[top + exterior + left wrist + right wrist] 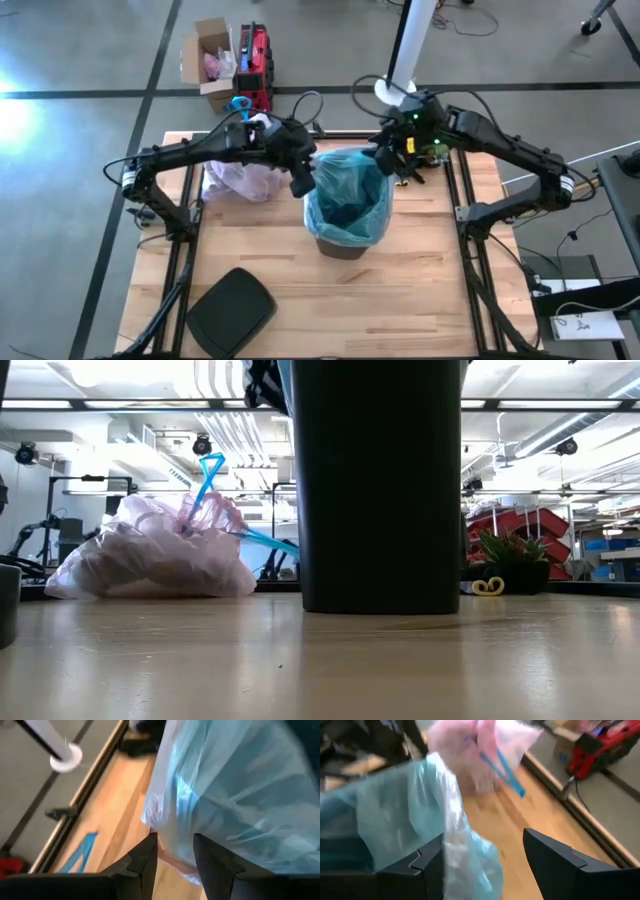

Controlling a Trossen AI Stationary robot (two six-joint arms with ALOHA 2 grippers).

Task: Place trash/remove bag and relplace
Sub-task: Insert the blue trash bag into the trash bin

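From above, both end effectors, left (300, 183) and right (384, 160), part-open at blue liner (347, 195).

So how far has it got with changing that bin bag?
Done: the full pinkish bag, blue drawstring pulled, lies on the table beside the bin. In hand: a light blue liner sits in the bin, with the left hand and right hand at opposite sides of its rim, the right one open. Left: spreading the liner over the rim; the black lid lies aside.
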